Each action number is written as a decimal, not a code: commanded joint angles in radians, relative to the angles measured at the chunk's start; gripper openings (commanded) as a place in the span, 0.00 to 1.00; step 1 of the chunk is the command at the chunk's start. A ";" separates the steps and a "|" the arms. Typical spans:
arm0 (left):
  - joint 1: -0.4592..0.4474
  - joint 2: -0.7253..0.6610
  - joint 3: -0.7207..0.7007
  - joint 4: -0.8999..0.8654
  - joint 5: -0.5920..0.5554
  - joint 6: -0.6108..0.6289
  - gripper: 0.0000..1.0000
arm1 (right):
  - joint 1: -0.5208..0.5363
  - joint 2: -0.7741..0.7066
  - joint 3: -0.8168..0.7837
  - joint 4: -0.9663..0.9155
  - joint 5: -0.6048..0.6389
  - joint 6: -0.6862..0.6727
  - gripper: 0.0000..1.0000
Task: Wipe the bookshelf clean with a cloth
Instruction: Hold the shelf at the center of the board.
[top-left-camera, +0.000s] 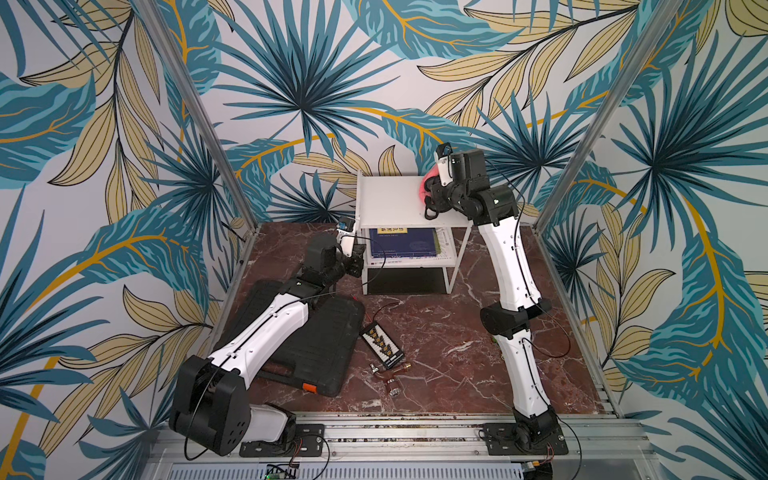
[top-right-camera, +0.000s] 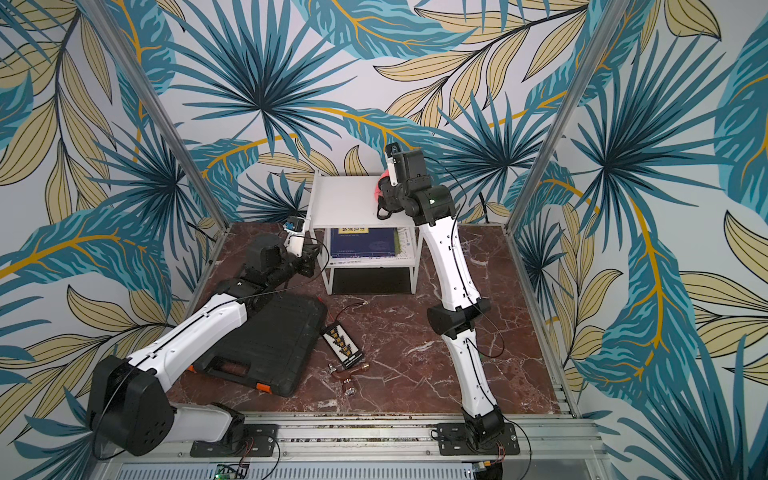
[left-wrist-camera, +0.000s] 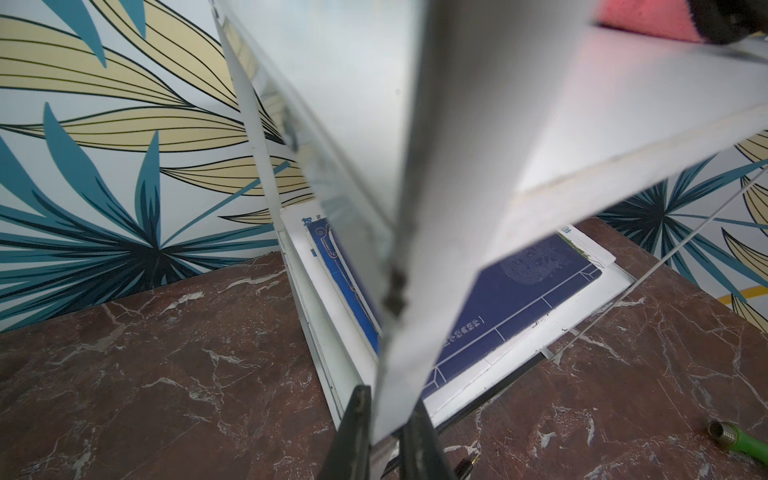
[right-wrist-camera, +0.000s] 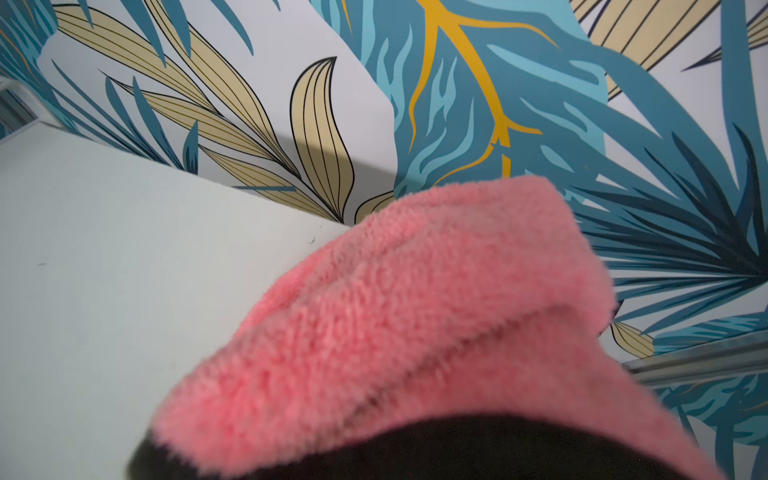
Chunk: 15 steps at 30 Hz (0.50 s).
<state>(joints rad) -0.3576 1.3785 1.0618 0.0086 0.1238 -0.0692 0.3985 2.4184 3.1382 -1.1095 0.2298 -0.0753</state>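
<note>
We steady the bookshelf (top-left-camera: 390, 203) with left pincer (left-wrist-camera: 386, 440) pinching its side edge, likely so wiping won't shove it; right pincer (top-left-camera: 429, 195) pinches the bunched cloth (right-wrist-camera: 415, 311) on the top shelf's right rear.

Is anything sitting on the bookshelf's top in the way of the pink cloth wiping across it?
Nothing visible: the top of the bookshelf is bare ahead of the cloth; the books lie on its lower tier.

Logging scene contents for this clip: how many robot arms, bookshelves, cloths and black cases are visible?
robot arms: 2 (left arm, right arm)
bookshelf: 1
cloth: 1
black case: 1
total: 5
</note>
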 joint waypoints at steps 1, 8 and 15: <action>0.029 -0.020 0.000 -0.108 -0.047 -0.027 0.04 | 0.002 0.047 0.016 0.027 0.005 -0.018 0.00; 0.029 0.005 0.020 -0.110 -0.041 -0.023 0.04 | 0.015 -0.227 -0.510 0.281 -0.021 -0.051 0.00; 0.029 0.030 0.034 -0.108 -0.044 -0.017 0.04 | 0.021 -0.652 -1.257 0.753 0.007 -0.132 0.00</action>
<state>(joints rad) -0.3576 1.3895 1.0725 0.0048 0.1295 -0.0605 0.4210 1.8160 2.0094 -0.4942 0.2314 -0.1753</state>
